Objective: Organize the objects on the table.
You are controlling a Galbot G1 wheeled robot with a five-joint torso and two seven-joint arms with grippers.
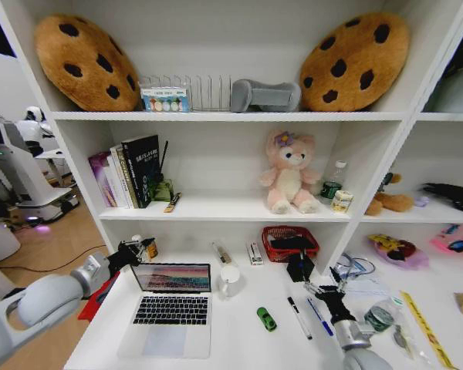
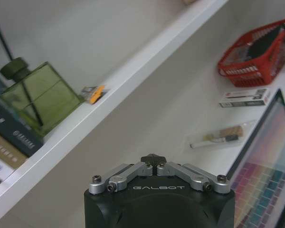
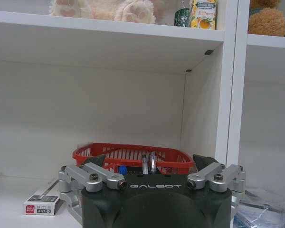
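Note:
On the white table [image 1: 231,339] an open silver laptop [image 1: 172,307] stands at the left. To its right lie a tiny green toy car [image 1: 266,318], a black pen [image 1: 299,317] and a blue pen [image 1: 319,316]. A yellow ruler [image 1: 426,330] lies at the far right. My left gripper [image 1: 141,248] hovers by the laptop's back left corner; in the left wrist view it [image 2: 153,159] is shut with nothing seen in it. My right gripper [image 1: 324,292] hangs well above the blue pen's far end. It [image 3: 149,162] is open and faces the red basket [image 3: 133,154].
A white mug [image 1: 230,281], a small white box [image 1: 254,253] and a red basket [image 1: 290,241] sit at the back of the table under the shelf. Books [image 1: 127,171], a green bottle [image 2: 40,95] and a plush toy [image 1: 289,171] stand on the shelf above. Tape and clutter [image 1: 382,317] lie at the right.

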